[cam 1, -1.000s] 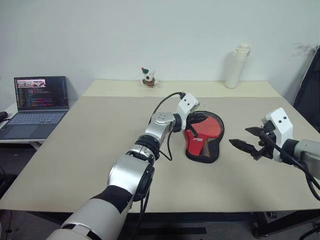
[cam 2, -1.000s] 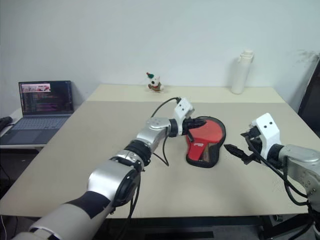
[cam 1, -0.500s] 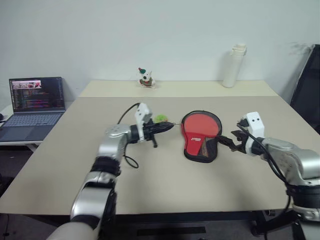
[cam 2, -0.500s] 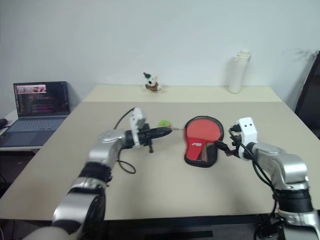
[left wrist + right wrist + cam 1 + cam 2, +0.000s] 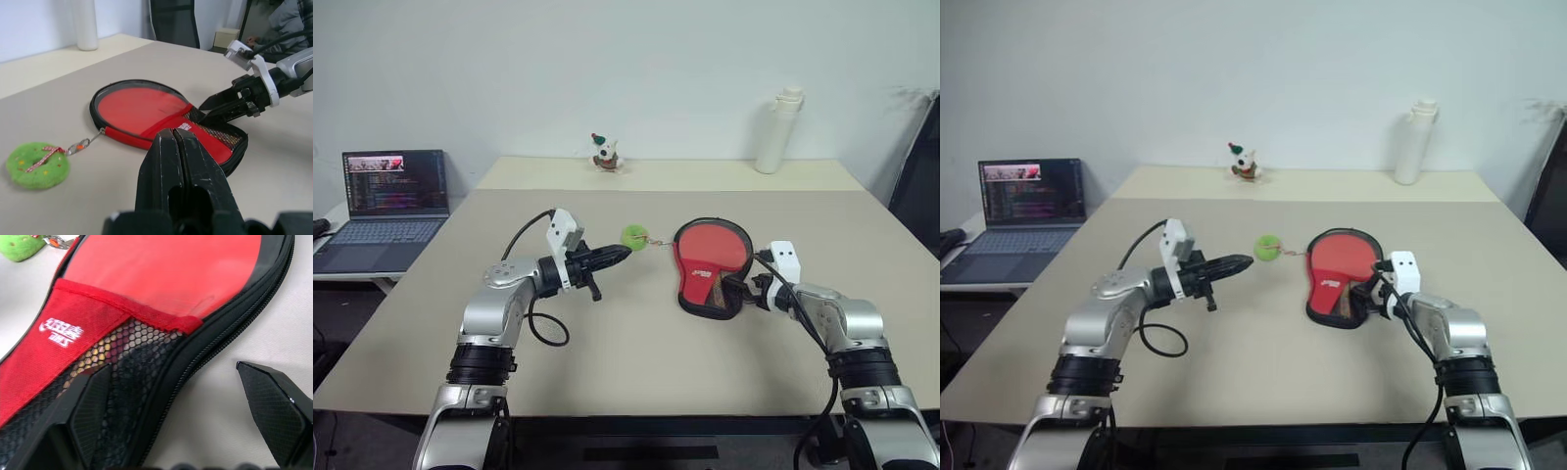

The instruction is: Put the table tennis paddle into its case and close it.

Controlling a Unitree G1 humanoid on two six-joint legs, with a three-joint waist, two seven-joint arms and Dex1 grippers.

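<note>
a laptop [image 5: 393, 196] stood open on a side table at the far left, its screen lit. on the wide beige table [image 5: 607, 333] the left gripper [image 5: 619, 253] hung level, its black fingers clenched together with nothing between them, tips pointing right at a green ring [image 5: 633, 236]. the ring looked fuzzy and soft, with a thin red ribbon across it, and a small metal clasp linked it to the rim of the case [image 5: 713, 266] just to its right. the left tips stopped short of the ring, near but apart.

the case lay flat near the table's middle, paddle-shaped, its black fabric edge carrying a zip. the round part showed a smooth red face; the narrow end had a red cloth panel with a white logo and a black honeycomb mesh pocket.

the right gripper [image 5: 745, 291] sat at that narrow end with fingers spread wide, one black textured finger [image 5: 93, 406] over the mesh, the other off the zip edge on bare table. whether it touched the case could not be told.

further back stood a small figurine [image 5: 604, 153] and a tall white bottle [image 5: 775, 131].
</note>
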